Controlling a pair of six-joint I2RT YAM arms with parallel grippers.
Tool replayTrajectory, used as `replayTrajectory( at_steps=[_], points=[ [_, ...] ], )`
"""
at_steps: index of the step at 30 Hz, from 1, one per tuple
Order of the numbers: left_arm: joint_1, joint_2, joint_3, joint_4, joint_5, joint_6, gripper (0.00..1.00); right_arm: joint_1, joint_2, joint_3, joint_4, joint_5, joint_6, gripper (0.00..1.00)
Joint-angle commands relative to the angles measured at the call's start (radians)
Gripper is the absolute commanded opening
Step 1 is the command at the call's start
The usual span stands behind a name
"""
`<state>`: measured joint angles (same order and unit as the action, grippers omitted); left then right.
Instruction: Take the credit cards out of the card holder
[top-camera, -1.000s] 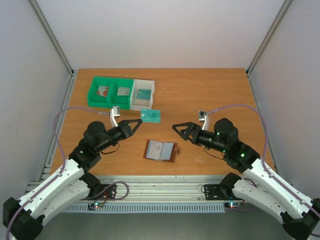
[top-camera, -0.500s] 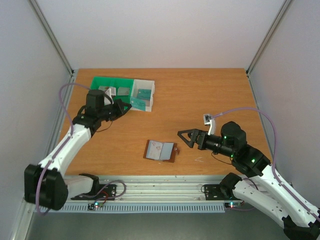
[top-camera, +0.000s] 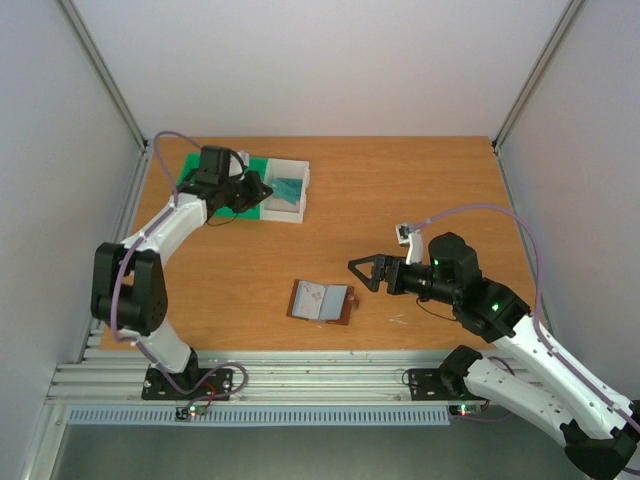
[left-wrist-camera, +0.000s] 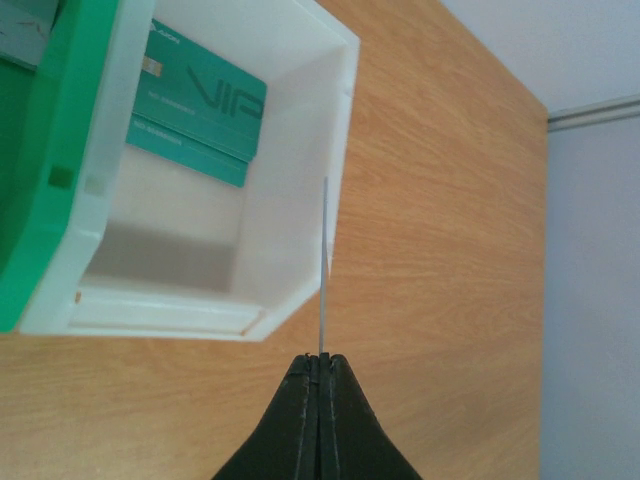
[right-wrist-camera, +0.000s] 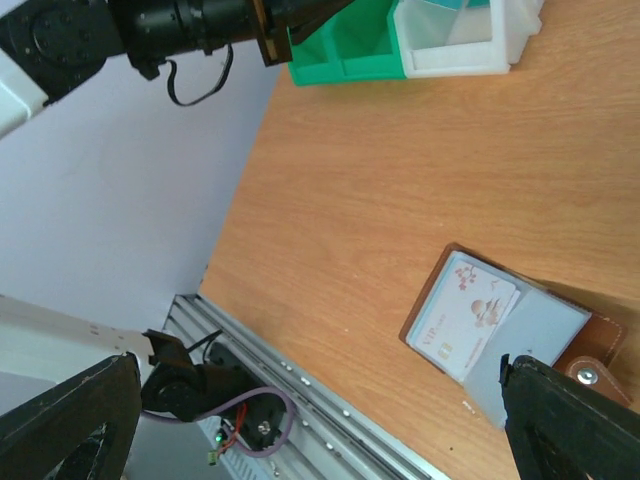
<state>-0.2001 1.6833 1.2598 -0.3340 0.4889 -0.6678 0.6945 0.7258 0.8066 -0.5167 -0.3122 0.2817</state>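
The brown card holder (top-camera: 322, 301) lies open on the table near the front, with a white credit card with a red mark (right-wrist-camera: 470, 315) in its left pocket. To the right of the holder, and apart from it, my right gripper (top-camera: 365, 272) hovers open and empty. My left gripper (left-wrist-camera: 320, 360) is shut on a thin credit card (left-wrist-camera: 325, 270), seen edge-on over the near right corner of the white bin (left-wrist-camera: 290, 250). Two teal VIP cards (left-wrist-camera: 195, 100) lie inside that bin. From above, the left gripper (top-camera: 264, 190) is at the bin's left side.
A green bin (top-camera: 215, 180) with two compartments adjoins the white bin (top-camera: 298, 195) at the back left. The left arm stretches along the table's left side. The metal rail (right-wrist-camera: 300, 380) runs along the front edge.
My left arm has swung from mid-table to the back left, carrying the teal card to the white bin. The right gripper drew back, then edged forward towards the holder, staying open.
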Motion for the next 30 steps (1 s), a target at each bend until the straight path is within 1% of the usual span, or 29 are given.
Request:
replayTrajectory(
  at_steps=[1, 5, 10, 18, 26, 30],
  points=[
    [0.002, 0.116, 0.112, -0.029, -0.036, 0.022, 0.00, -0.002, 0.030, 0.037, -0.008, 0.034, -0.057, 0.98],
    [0.003, 0.195, 0.175, -0.047, -0.060, 0.027, 0.00, -0.002, 0.056, 0.050, 0.020, 0.036, -0.050, 0.98],
    [0.003, 0.289, 0.265, -0.066, -0.063, 0.035, 0.00, -0.003, 0.079, 0.076, -0.001, 0.067, -0.075, 0.98],
    [0.002, 0.385, 0.367, -0.107, -0.077, 0.053, 0.00, -0.003, 0.107, 0.092, 0.005, 0.108, -0.097, 0.99],
    [0.002, 0.436, 0.416, -0.094, -0.069, 0.054, 0.01, -0.002, 0.127, 0.099, 0.004, 0.122, -0.107, 0.99],
    [0.002, 0.455, 0.413, -0.063, -0.061, 0.037, 0.00, -0.002, 0.129, 0.099, 0.003, 0.135, -0.116, 0.99]
  ],
)
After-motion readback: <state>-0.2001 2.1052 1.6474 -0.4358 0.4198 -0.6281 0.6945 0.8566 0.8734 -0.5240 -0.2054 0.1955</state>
